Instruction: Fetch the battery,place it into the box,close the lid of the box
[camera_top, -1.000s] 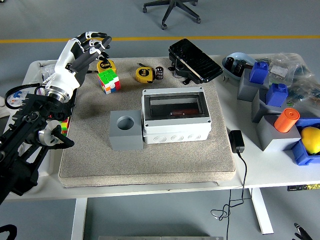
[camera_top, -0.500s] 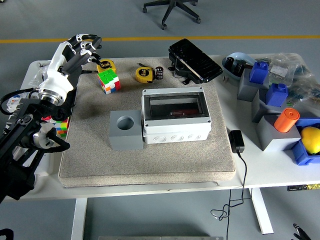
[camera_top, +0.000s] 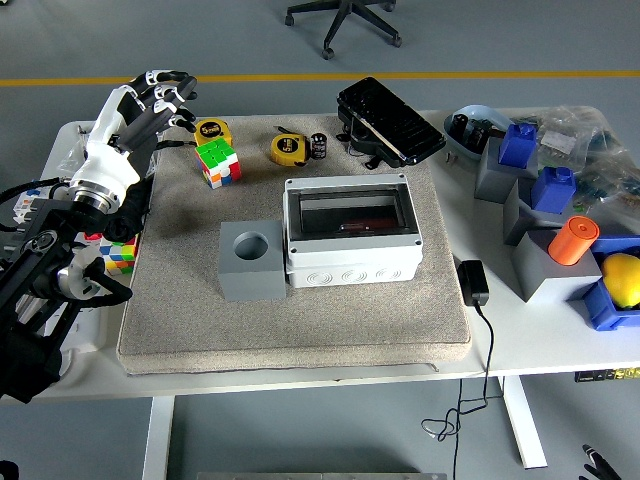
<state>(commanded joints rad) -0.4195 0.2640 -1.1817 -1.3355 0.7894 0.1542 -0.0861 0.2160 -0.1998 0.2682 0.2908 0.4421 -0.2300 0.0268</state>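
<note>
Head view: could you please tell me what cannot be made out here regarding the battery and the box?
- Box, head view: lid appears shut; something reddish shows through the tinted window, too dim to identify.
- Battery: the small dark cylinder by the tape measure may be one; too small to confirm.
- Left hand: empty, fingers loosely curled.
- Right hand: mostly outside the frame, only fingertips showing at the bottom-right corner.

One head cam, mounted high on robot's side, looks fwd and down at mid range over white table (camera_top: 520, 340); near edge at bottom, grey floor beyond at top. No 2nd view.
</note>
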